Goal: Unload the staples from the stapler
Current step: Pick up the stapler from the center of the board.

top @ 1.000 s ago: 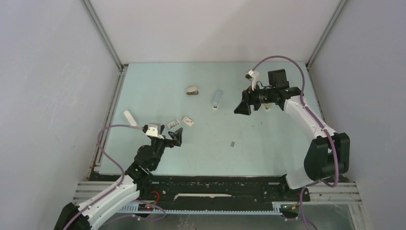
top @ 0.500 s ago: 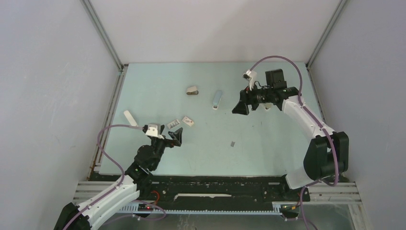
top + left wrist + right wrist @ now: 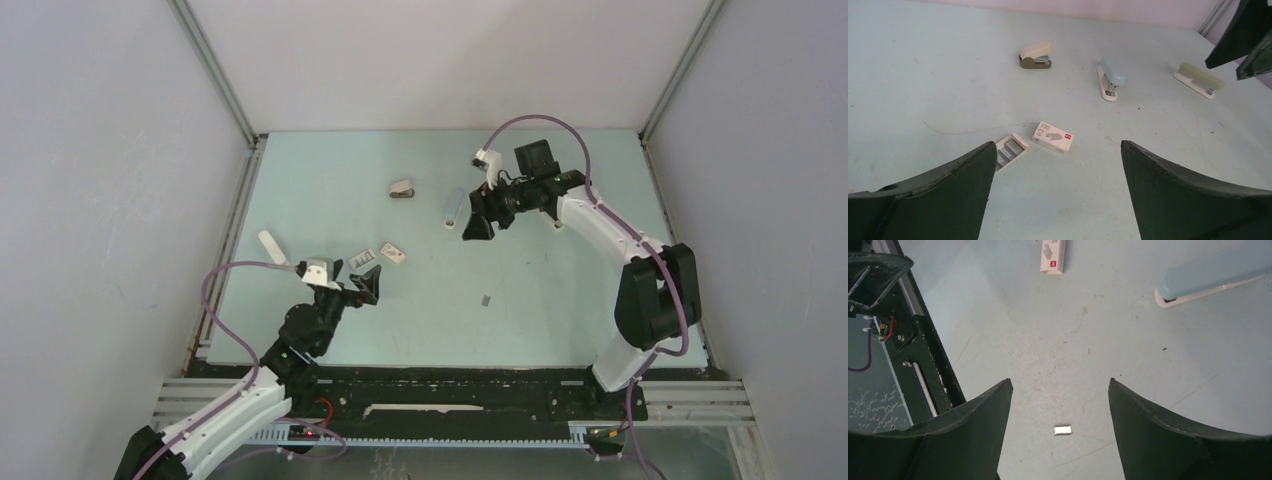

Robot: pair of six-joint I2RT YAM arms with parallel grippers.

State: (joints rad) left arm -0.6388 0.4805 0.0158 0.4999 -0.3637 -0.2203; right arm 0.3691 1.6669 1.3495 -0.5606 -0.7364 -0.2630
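Observation:
The light-blue stapler [image 3: 454, 208] lies closed on the pale green table, at the back middle. It also shows in the left wrist view [image 3: 1111, 80] and at the top right of the right wrist view [image 3: 1215, 272]. A short grey strip of staples [image 3: 486, 299] lies alone on the table, and the right wrist view shows it [image 3: 1062, 430] between the fingers, lower down. My right gripper [image 3: 472, 228] is open and empty, hovering just right of the stapler; its midpoint in the wrist view [image 3: 1059, 385] is over bare table. My left gripper [image 3: 368, 287] is open and empty at the front left [image 3: 1056, 145].
A beige and brown stapler [image 3: 401, 189] sits left of the blue one. A white box with a red mark [image 3: 393, 254] and an open white tray of staples [image 3: 364, 258] lie near my left gripper. A cream stapler [image 3: 1199, 80] lies further right. A white item [image 3: 271, 246] lies at the left edge.
My right arm has moved slightly left, bringing its open gripper closer to the light-blue stapler. The left arm and the objects have not moved.

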